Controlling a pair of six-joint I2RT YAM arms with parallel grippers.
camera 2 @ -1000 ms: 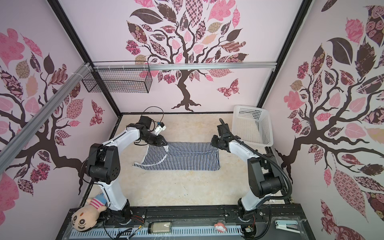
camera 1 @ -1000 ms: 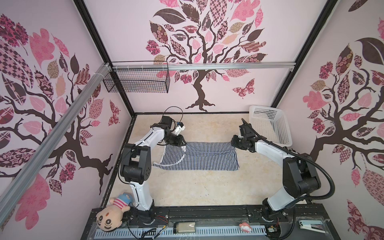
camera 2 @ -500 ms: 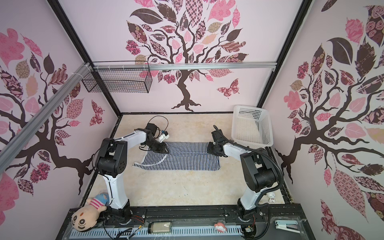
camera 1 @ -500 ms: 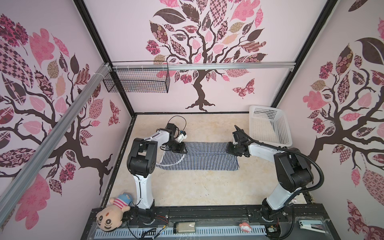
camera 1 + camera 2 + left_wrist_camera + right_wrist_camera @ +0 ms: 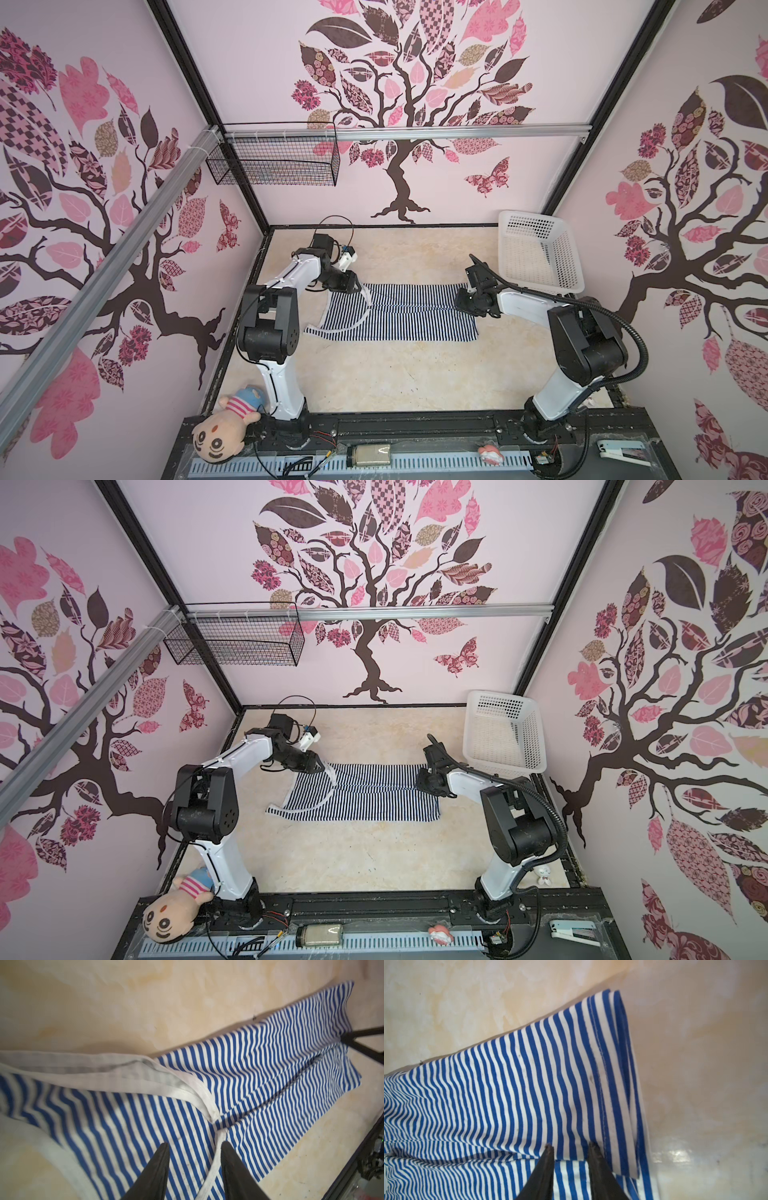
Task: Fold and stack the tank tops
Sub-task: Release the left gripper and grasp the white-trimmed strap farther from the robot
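One striped tank top lies flat on the table, its two long sides folded in and meeting along a middle line. My left gripper hovers over the strap end, open, with the white edging lying loose between its jaws. My right gripper is at the hem end on that middle line. Its jaws stand close together on the edge of the far flap.
A white plastic basket stands at the back right, close behind the right arm. A black wire basket hangs on the back wall. A plush doll lies by the left arm's base. A jar and a stapler sit on the front rail.
Both grippers came from the top's far edge toward its middle line, bringing the far flap over. The left jaws have widened and let the cloth go.
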